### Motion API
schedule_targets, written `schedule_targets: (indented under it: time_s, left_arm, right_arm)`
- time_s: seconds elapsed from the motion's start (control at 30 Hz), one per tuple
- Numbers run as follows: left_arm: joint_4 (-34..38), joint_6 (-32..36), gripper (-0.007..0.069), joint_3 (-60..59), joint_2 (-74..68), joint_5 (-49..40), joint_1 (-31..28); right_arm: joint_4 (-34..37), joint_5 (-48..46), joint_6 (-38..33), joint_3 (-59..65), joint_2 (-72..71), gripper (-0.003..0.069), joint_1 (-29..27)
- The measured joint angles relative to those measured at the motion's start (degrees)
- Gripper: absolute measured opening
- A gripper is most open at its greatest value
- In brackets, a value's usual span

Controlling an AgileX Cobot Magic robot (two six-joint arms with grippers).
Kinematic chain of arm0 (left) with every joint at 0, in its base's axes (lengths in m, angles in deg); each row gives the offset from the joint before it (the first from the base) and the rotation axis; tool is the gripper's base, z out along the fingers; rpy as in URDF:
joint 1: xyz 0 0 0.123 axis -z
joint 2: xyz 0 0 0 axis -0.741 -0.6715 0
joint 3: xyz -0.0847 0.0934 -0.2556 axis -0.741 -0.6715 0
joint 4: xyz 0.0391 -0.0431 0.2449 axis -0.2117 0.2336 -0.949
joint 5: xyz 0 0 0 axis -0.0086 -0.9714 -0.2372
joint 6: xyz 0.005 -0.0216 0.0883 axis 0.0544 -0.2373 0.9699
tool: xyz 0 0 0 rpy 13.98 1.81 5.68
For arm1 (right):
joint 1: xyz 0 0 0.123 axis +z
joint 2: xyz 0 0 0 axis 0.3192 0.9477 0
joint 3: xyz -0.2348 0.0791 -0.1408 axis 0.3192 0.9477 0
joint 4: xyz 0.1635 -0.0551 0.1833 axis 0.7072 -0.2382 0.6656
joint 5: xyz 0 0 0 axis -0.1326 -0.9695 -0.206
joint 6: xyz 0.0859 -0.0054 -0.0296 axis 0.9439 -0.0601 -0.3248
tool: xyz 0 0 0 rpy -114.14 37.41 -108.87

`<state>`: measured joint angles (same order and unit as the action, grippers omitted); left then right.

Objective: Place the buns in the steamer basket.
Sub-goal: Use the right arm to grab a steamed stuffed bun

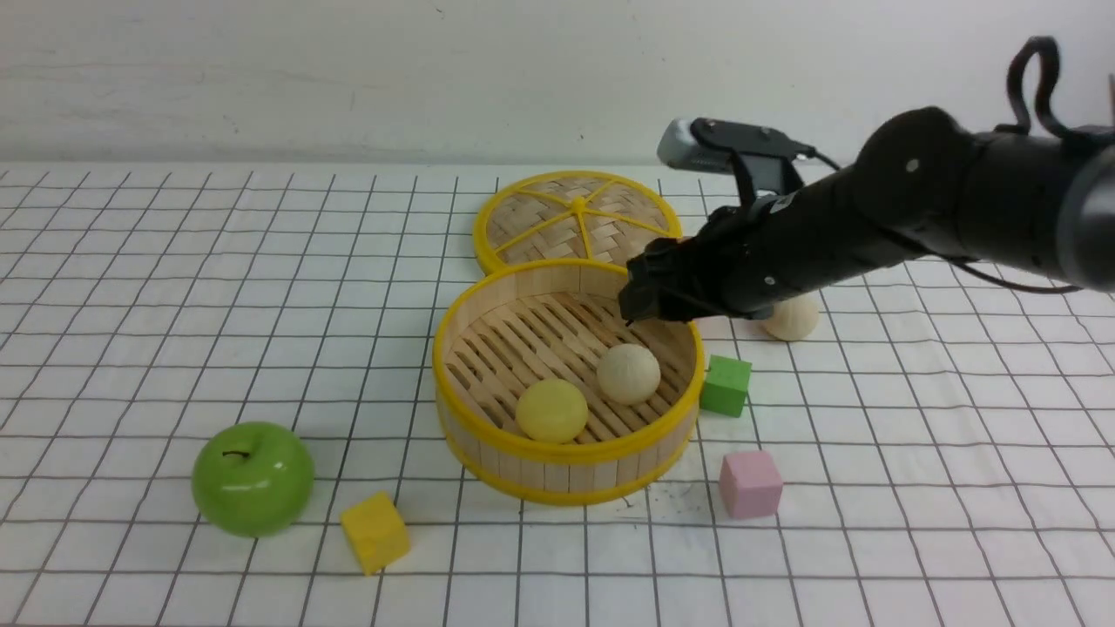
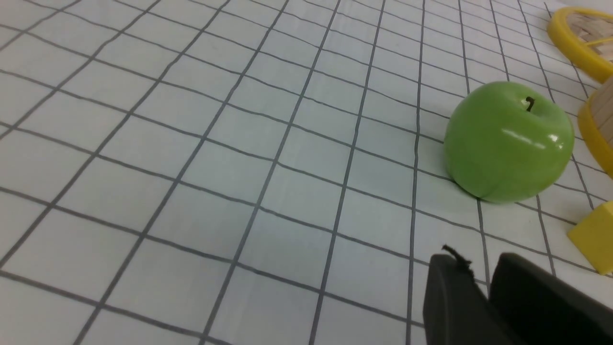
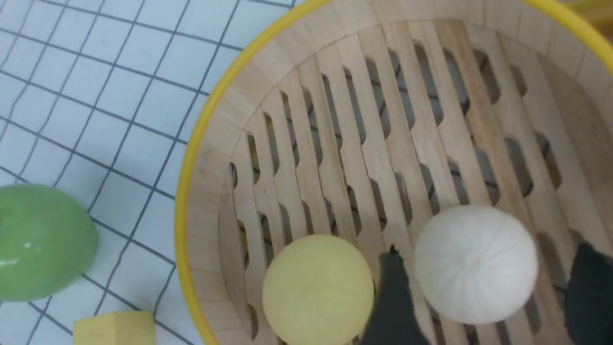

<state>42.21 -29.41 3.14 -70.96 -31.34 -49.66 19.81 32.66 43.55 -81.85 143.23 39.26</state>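
The steamer basket point(image 1: 557, 451) stands mid-table. A pale yellow bun point(image 1: 551, 409) and a cream bun point(image 1: 628, 373) lie on its slatted floor. The other cream bun point(image 1: 793, 318) sits on the table behind my right arm. My right gripper point(image 1: 640, 305) hovers over the basket's far right rim. In the right wrist view it point(image 3: 488, 251) is open, its fingers point(image 3: 392, 297) either side of the cream bun point(image 3: 475, 263) without touching it, beside the yellow bun point(image 3: 317, 290). My left gripper point(image 2: 481, 266) is partly open and empty, low over the table near the apple.
A green apple point(image 1: 253, 479) and a yellow cube point(image 1: 375, 531) lie front left. A green cube point(image 1: 726, 385) touches the basket's right side, with a pink cube point(image 1: 750, 484) in front of it. The woven lid point(image 1: 575, 218) lies behind the basket.
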Motion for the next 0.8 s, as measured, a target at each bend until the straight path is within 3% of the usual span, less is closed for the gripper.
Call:
schedule_targets:
  time_s: [0.4, 0.63, 0.8]
  left_arm:
    - [0.00, 0.00, 0.0123, 0.00, 0.00, 0.00, 0.00]
    - [0.00, 0.00, 0.0123, 0.00, 0.00, 0.00, 0.00]
    - [0.00, 0.00, 0.0123, 0.00, 0.00, 0.00, 0.00]
  right_arm:
    - [-0.31, 5.91, -0.04, 0.00, 2.06, 0.0458, -13.53]
    - [1.94, 8.88, -2.62, -2.69, 8.46, 0.0458, -14.45]
    - [-3.81, 3.72, -5.04, -12.12, 13.46, 0.0458, -14.41]
